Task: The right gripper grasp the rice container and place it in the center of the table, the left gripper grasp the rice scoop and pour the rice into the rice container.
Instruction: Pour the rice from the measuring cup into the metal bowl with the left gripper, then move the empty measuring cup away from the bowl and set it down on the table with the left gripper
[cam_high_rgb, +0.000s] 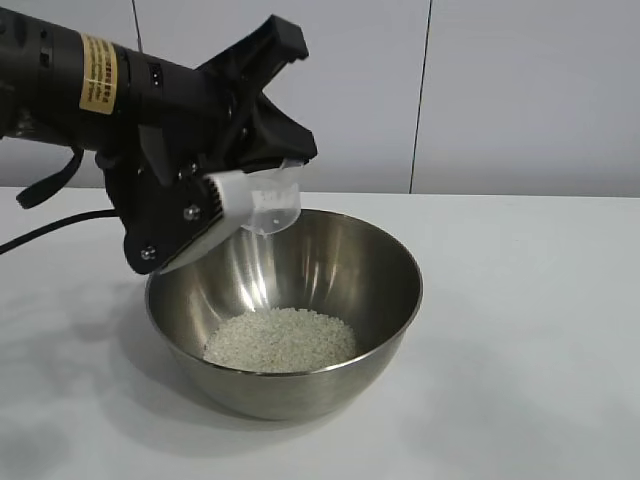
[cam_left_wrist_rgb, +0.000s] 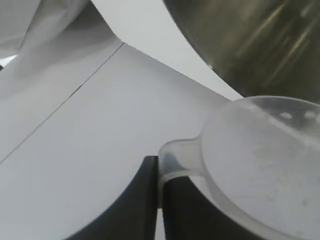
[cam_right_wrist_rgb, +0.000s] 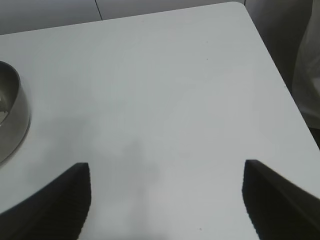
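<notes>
The steel rice container (cam_high_rgb: 392, 322) stands on the white table (cam_high_rgb: 530, 300) with a heap of rice (cam_high_rgb: 282, 340) in its bottom. My left gripper (cam_high_rgb: 262, 165) is shut on the handle of the clear plastic rice scoop (cam_high_rgb: 272, 205) and holds it tipped over the container's far-left rim. In the left wrist view the gripper (cam_left_wrist_rgb: 160, 172) pinches the scoop's handle tab, with the scoop (cam_left_wrist_rgb: 265, 160) beside it and the container (cam_left_wrist_rgb: 250, 40) beyond. My right gripper (cam_right_wrist_rgb: 165, 175) is open and empty above bare table, with the container's wall (cam_right_wrist_rgb: 12, 115) off to one side. It is out of the exterior view.
A black cable (cam_high_rgb: 45, 232) hangs from my left gripper, left of the container. The table's corner and side edge (cam_right_wrist_rgb: 272, 70) show in the right wrist view. A white panelled wall (cam_high_rgb: 520, 90) stands behind the table.
</notes>
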